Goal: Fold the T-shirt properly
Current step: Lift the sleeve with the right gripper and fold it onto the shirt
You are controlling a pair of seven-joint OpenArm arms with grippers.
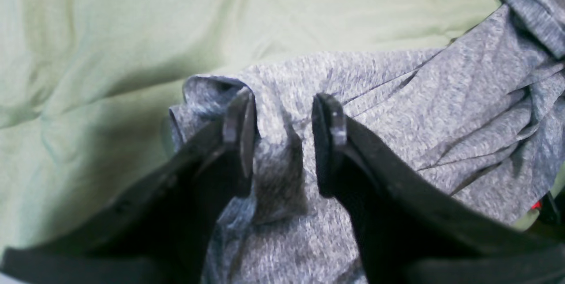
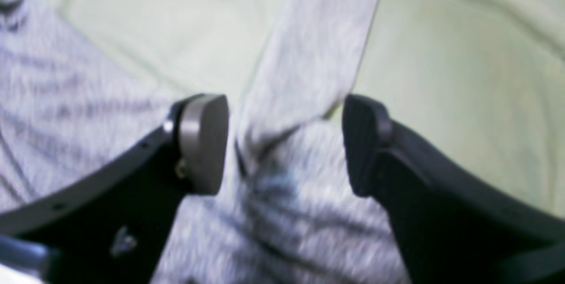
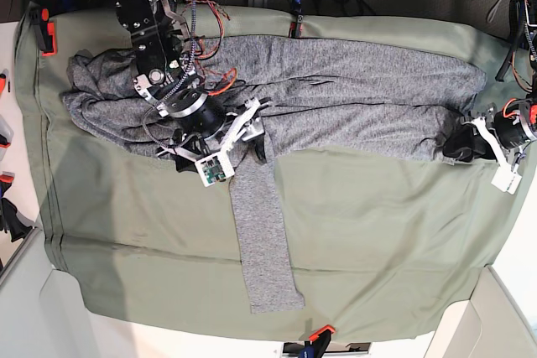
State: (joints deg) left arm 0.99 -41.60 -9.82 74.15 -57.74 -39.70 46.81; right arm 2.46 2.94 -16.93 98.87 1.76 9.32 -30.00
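The heather-grey T-shirt (image 3: 352, 81) lies spread along the far side of the green cloth (image 3: 377, 232), bunched at both ends. One long sleeve (image 3: 264, 241) runs down toward the front edge. My right gripper (image 3: 252, 129) hovers at the top of that sleeve; in the right wrist view the gripper (image 2: 284, 142) is open wide, with the sleeve (image 2: 318, 41) lying under and between its fingers. My left gripper (image 3: 460, 147) sits at the shirt's right end. In the left wrist view it (image 1: 282, 116) is open, with a raised fold of the T-shirt (image 1: 441, 111) standing between the fingers.
The green cloth (image 1: 110, 32) covers most of the table and is wrinkled. Red clamps (image 3: 44, 35) hold it at the edges, at the front (image 3: 319, 337), at the back (image 3: 294, 24) and along the left. Loose wires (image 3: 210, 31) hang around the arm on the left.
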